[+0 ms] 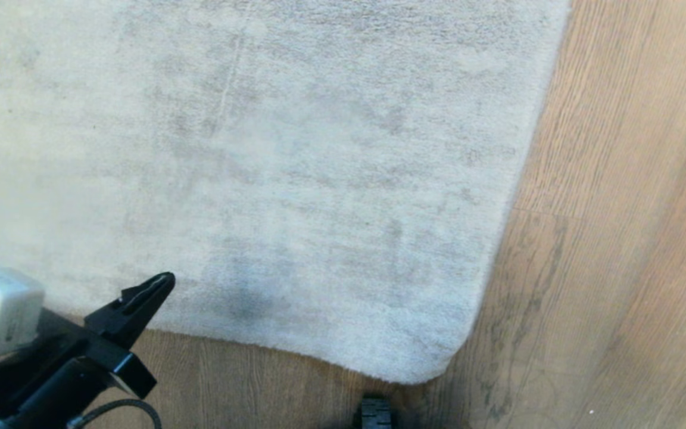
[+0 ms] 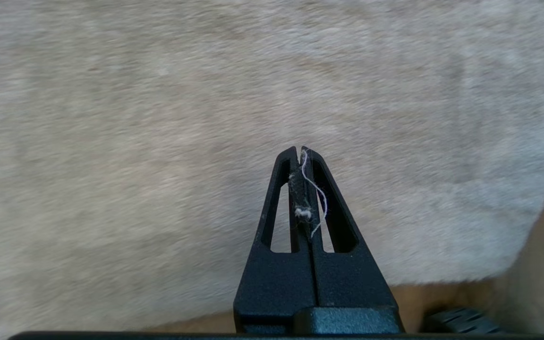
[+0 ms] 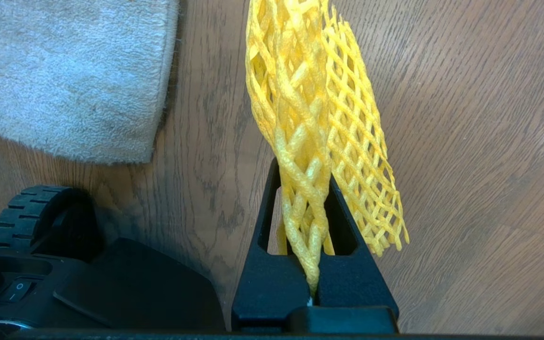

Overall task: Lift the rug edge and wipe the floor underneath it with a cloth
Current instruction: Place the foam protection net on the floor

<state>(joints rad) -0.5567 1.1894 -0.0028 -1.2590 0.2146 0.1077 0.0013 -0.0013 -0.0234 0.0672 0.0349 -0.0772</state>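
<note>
With the rug edge point(image 1: 414, 357) flat on the floor point(image 1: 617, 238), the left tool point(image 2: 300, 150) hovers pressed together and empty, while the right tool point(image 3: 306, 189) clamps the cloth point(image 3: 319, 118) ready for wiping.

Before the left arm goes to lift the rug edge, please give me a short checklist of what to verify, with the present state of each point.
1. Cloth held in right gripper: ok, the yellow mesh is pinched between the fingers.
2. Left gripper free to grasp: ok, nothing held except some loose threads.
3. Left gripper open for the grasp: not ok, the jaws are shut.
4. Rug edge lifted: not ok, it lies flat on the floor.
5. Left gripper at the rug edge: ok, it is over the near border.
6. Dirt under the rug: cannot tell, it is covered.
</note>
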